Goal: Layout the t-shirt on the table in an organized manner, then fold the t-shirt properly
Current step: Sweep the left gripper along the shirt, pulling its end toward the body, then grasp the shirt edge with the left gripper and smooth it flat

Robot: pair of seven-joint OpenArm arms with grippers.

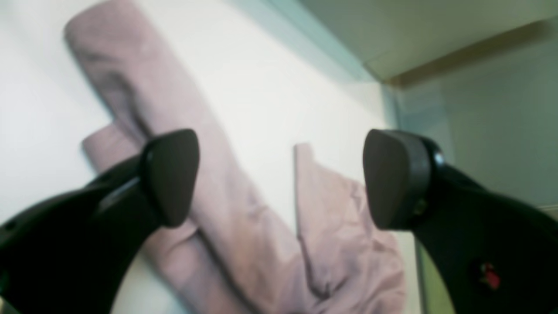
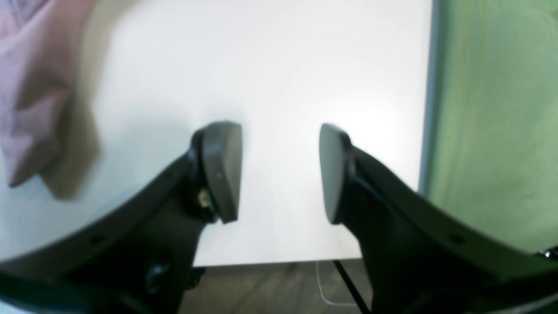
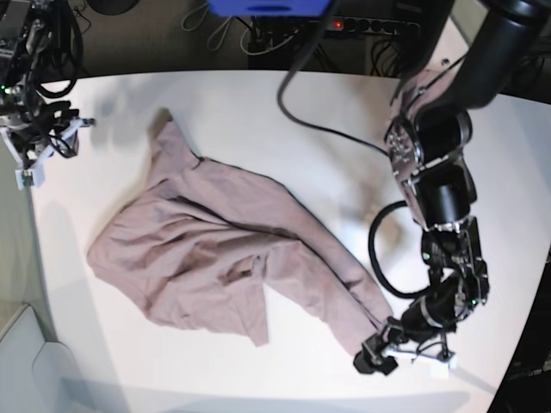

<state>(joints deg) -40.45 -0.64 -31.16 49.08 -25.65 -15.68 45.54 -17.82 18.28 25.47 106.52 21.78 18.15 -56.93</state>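
Right arm: parked at the table's far left corner, well apart from the cloth, likely waiting for its turn.
Right gripper (image 2: pixel 279 172): jaws stand apart with nothing between them, only bare white table (image 2: pixel 270 78) below; a bit of mauve cloth shows at the left edge of its wrist view.
T-shirt (image 3: pixel 215 254): lies rumpled across the middle of the table, bulk bunched toward the left, a long twisted tail running down to the right. Not spread flat yet, so I judge the layout step is unfinished and folding has not begun.
Table edge: the shirt's tail ends close to the near rim, which would make a tug outward risky.
Left gripper (image 3: pixel 376 355): hovers over the very tip of the shirt's tail, not touching it.
Left jaws: spread wide in the wrist view, pads on either side of the cloth but nothing pinched.
Likely reason: placed at that corner to work the tail out straight.
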